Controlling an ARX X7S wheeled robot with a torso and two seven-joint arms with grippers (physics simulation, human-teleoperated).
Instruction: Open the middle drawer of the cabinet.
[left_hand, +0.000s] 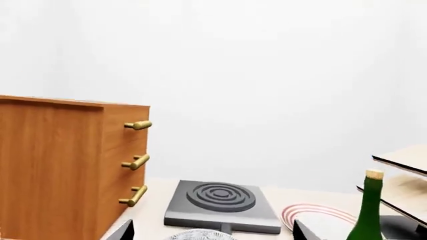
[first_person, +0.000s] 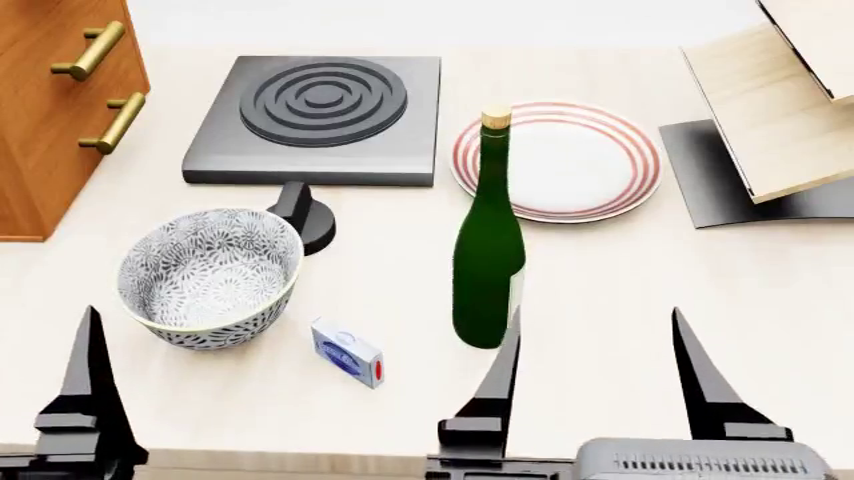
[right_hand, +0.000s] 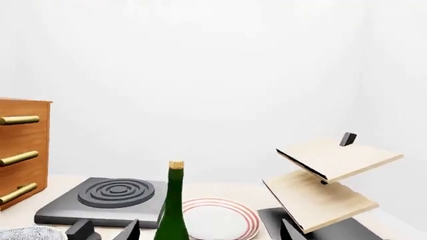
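End effectors low at table's near edge, right end effector (first_person: 597, 375) spread, cabinet (first_person: 47, 120) apart

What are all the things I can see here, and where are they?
cabinet: one, orange-brown, far left of table
drawer handles: three, brass, on its front; middle drawer shut
stove plate: one, dark grey, beside cabinet
bowl: one, patterned white, near left
bottle: one, green, upright, centre
plate: one, white, red rings, behind bottle
small box: one, blue-white, beside bowl
wooden boards: two, pale, tilted, far right
table: one, cream
left gripper: black, open, empty
right gripper: black, open, empty
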